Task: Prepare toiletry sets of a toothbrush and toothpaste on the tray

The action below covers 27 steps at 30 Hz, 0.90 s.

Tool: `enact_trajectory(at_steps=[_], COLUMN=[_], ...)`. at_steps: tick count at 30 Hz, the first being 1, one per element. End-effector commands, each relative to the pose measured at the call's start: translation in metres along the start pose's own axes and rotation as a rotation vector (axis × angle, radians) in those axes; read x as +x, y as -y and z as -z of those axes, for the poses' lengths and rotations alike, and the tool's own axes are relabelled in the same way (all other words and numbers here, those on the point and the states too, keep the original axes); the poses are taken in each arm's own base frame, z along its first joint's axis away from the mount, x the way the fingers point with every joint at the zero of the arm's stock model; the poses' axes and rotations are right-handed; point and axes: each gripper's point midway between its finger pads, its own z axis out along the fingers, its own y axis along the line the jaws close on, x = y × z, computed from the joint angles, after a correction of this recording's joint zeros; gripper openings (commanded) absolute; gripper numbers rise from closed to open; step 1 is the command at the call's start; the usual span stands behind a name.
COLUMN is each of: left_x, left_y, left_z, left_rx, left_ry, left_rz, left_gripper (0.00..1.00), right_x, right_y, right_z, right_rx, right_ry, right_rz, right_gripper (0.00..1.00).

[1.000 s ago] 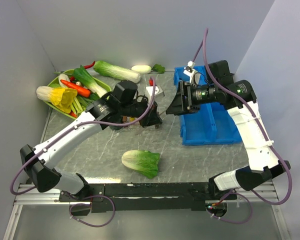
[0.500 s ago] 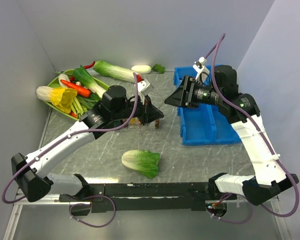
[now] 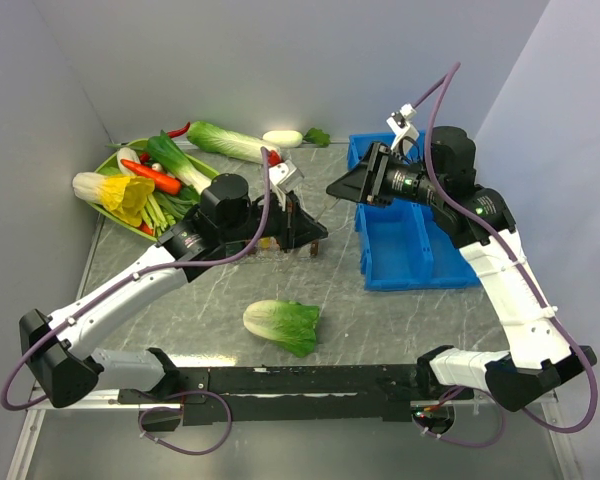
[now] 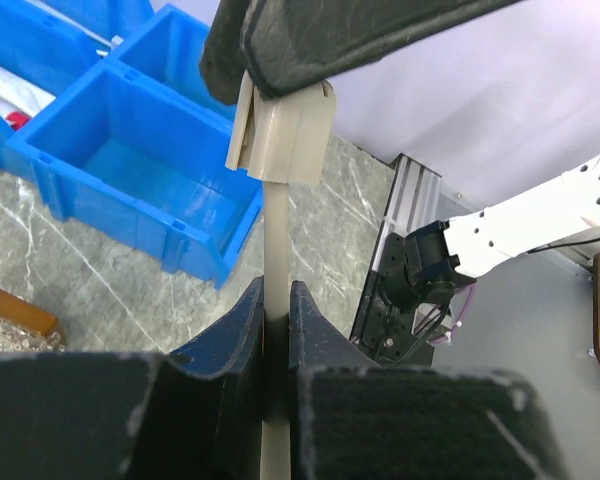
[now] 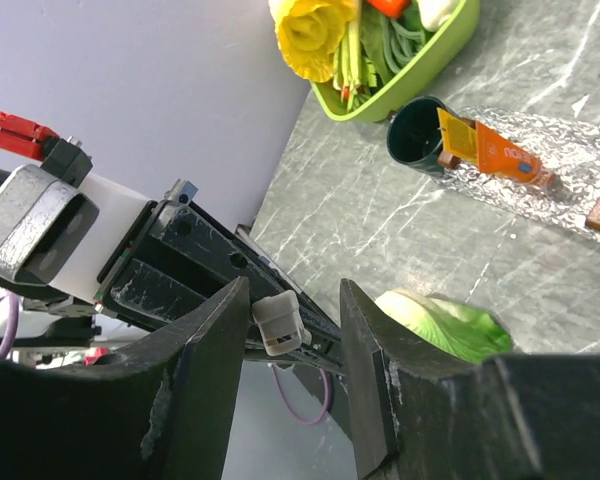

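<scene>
Near the blue tray (image 3: 420,268), left jaws clamp the toothbrush (image 4: 276,250); right jaws gape.

We see bright, even light that comes from above. The grey bench (image 3: 380,320) shines a little, and soft dark shadows sit under the arms (image 3: 130,285). The top view is sharp. In both wrist views the black jaws close to the camera look big and fuzzy. The far edges bend a bit there, we think.
</scene>
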Motion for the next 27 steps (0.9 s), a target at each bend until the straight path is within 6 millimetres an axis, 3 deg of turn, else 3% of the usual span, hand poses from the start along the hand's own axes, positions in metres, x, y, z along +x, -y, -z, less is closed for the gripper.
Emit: enact_trajectory(at_steps=[1, 6, 15, 27], left_x=[-0.021, -0.020, -0.020, -0.013], left_y=[0.016, 0.015, 0.016, 0.015], left_z=[0.006, 0.004, 0.001, 0.000], left_rx=[0.055, 0.058, 0.072, 0.080], left_ry=[0.072, 0.066, 0.059, 0.027], left_rz=[-0.029, -0.023, -0.024, -0.039], left_gripper=[0.01, 0.01, 0.01, 0.01], right_x=[-0.004, -0.002, 0.007, 0.014], right_y=[-0.023, -0.030, -0.024, -0.005], right_z=[0.003, 0.005, -0.004, -0.013], right_rx=[-0.097, -0.140, -0.146, -0.039], right_ry=[0.016, 0.006, -0.051, -0.170], right_rz=[0.051, 0.082, 0.082, 0.087], right_gripper=[0.48, 0.39, 0.23, 0.20])
